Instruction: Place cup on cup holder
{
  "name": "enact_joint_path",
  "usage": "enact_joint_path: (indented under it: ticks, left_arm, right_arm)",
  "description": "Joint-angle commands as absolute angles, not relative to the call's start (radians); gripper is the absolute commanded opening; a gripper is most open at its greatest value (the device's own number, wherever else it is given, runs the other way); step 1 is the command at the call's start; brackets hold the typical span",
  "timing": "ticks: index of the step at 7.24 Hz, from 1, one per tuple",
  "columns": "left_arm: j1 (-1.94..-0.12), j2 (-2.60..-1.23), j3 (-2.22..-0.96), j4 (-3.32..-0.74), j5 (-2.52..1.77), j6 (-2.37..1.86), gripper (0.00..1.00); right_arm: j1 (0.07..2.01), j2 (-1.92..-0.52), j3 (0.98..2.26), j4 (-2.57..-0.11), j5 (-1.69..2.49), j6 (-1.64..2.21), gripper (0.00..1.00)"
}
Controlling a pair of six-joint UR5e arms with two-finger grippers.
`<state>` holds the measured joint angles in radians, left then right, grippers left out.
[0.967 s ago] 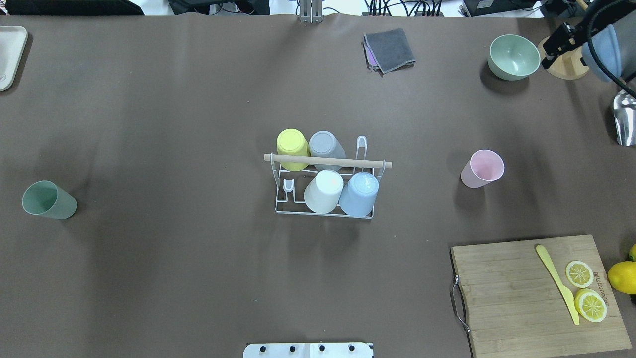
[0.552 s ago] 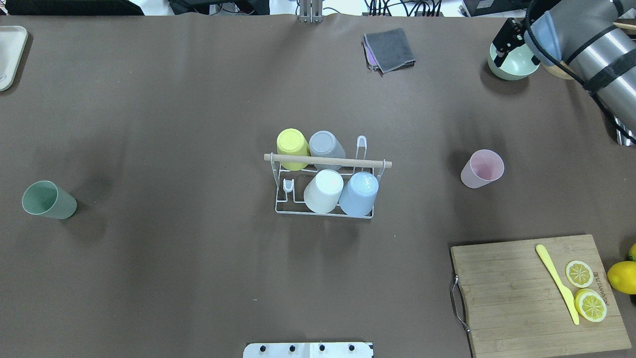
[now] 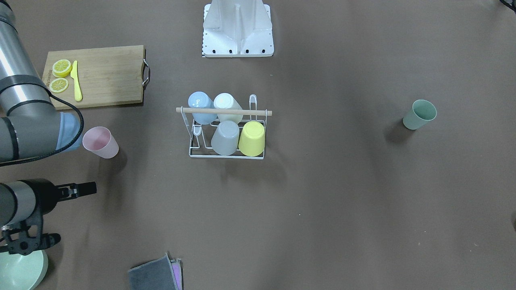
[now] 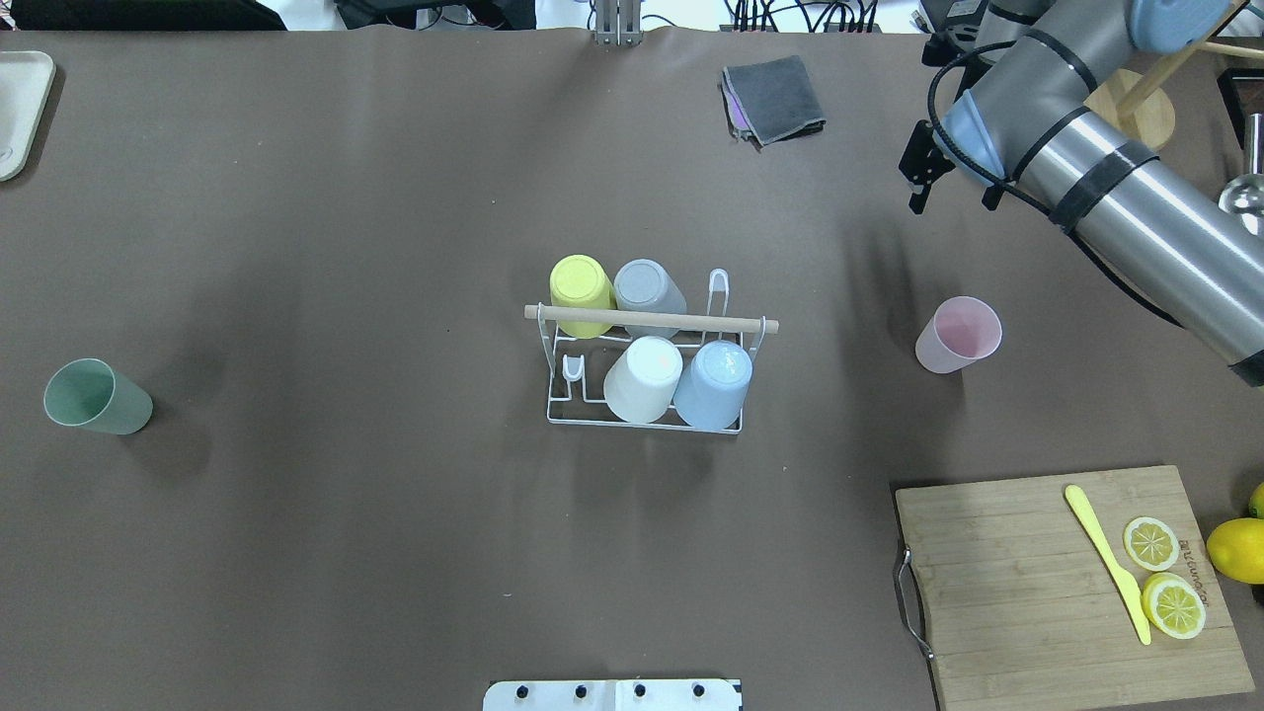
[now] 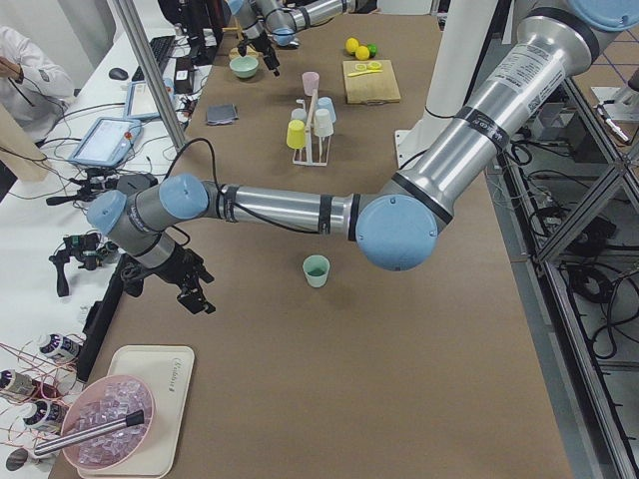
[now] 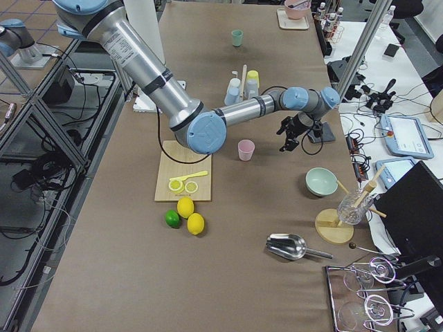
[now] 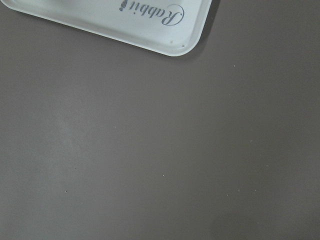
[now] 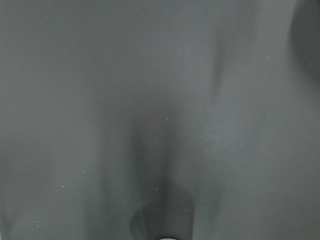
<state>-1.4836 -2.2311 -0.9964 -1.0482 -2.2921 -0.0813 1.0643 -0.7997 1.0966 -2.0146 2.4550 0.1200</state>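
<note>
The white wire cup holder [image 4: 553,395] with a wooden rod handle [image 3: 223,111] stands mid-table. It carries upside-down yellow, grey, white and blue cups; two prongs are bare. A pink cup [image 4: 958,336] stands upright to its right, but to its left in the front view [image 3: 100,142]. A green cup [image 4: 97,397] stands far left. My right gripper [image 4: 950,197] hangs open and empty, beyond the pink cup and apart from it [image 3: 90,187]. My left gripper [image 5: 195,297] shows only in the exterior left view, near a white tray; it is open.
A cutting board [image 4: 1007,583] with lemon slices and a yellow knife lies front right, whole lemons [image 4: 1239,548] beside it. A grey cloth [image 4: 775,97] lies at the back. A green bowl [image 3: 20,270] sits under my right arm. A white tray [image 4: 20,109] is far left.
My right arm has swung in from the table's far right edge, passed over the green bowl and now hangs left of it. The cups and rack have not moved.
</note>
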Motion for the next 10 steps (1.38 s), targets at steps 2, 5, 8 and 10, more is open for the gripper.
enact_joint_path:
  ticks: [2,5,8,10]
  left_arm:
    - [-1.456,-2.22,-0.968,-1.005,-2.409,-0.023,0.97]
    - [-1.391,-2.23,-0.923,-1.005,-2.584,-0.037,0.97]
    - [-1.292,-2.237,-0.922,-0.941,-2.57,-0.008,0.97]
    - [-1.229,-2.247,-0.92,-0.777,-2.548,0.137,0.97]
  right_arm:
    - [1.022,-0.792,1.053,-2.205,2.427,0.006,1.0]
    - [1.009,-0.758,0.932,-2.209,2.433,-0.084,1.0]
    - [0.999,-0.7,0.838,-2.209,2.444,-0.083,1.0]
    - [0.974,-0.693,0.818,-2.226,2.463,-0.084,1.0]
